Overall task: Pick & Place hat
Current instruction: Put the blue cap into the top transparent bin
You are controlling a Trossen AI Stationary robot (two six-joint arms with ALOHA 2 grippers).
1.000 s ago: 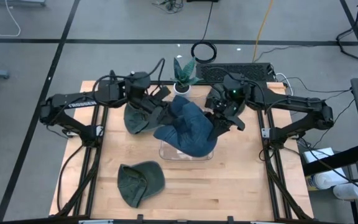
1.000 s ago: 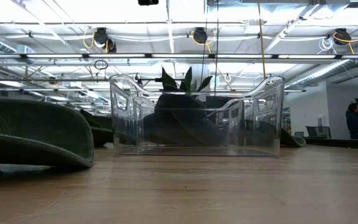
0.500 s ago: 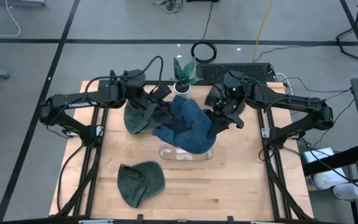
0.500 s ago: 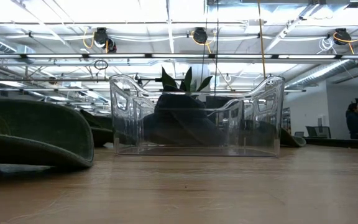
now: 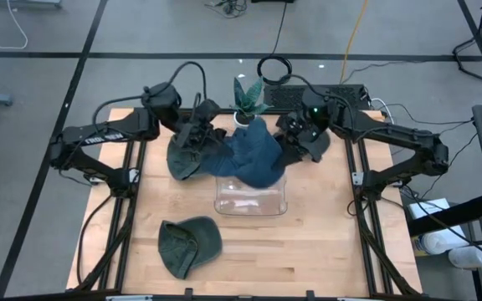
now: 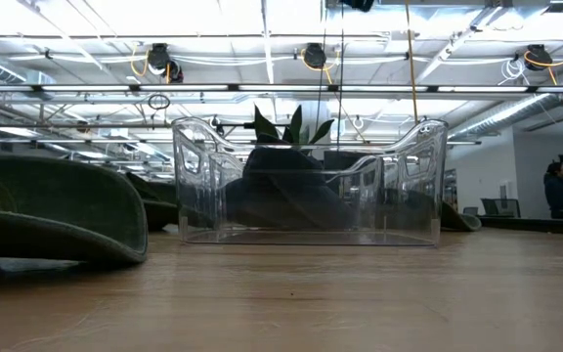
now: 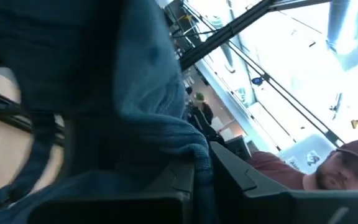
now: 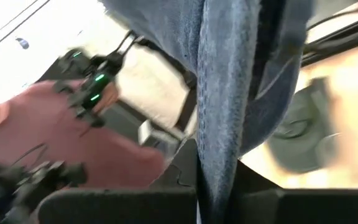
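Observation:
A blue cloth hat [image 5: 253, 157] hangs spread between my two grippers, above the far half of a clear plastic bin [image 5: 249, 199]. My left gripper [image 5: 216, 142] is shut on its left side and my right gripper [image 5: 289, 149] on its right side. A dark green hat [image 5: 181, 157] lies on the table left of the bin. Another green hat [image 5: 189, 245] lies near the front edge. The low view shows the bin [image 6: 306, 181] and a green hat [image 6: 47, 210] but no gripper. My left gripper pinches a rolled edge of the blue hat [image 7: 191, 146] between its two fingers, coming roughly level from the table's left. The cloth spreads away from the fingers, clear of the table. My right gripper pinches a hanging fold of the blue hat [image 8: 219, 155] between its two fingers, coming roughly level from the table's right. The cloth runs on past the fingers, lifted clear.
A small potted plant [image 5: 247, 102] stands at the far edge just behind the hat, with a keyboard [image 5: 316, 96] to its right. A person in a cap [image 7: 347, 165] shows beyond the table. Bare wood lies right of the bin and along the front.
My left gripper has shut on the blue hat's left side and has risen, tipping upward. My right gripper has gone toward the far edge. The hat, which was already held up over the bin, is now drawn toward the far edge between them.

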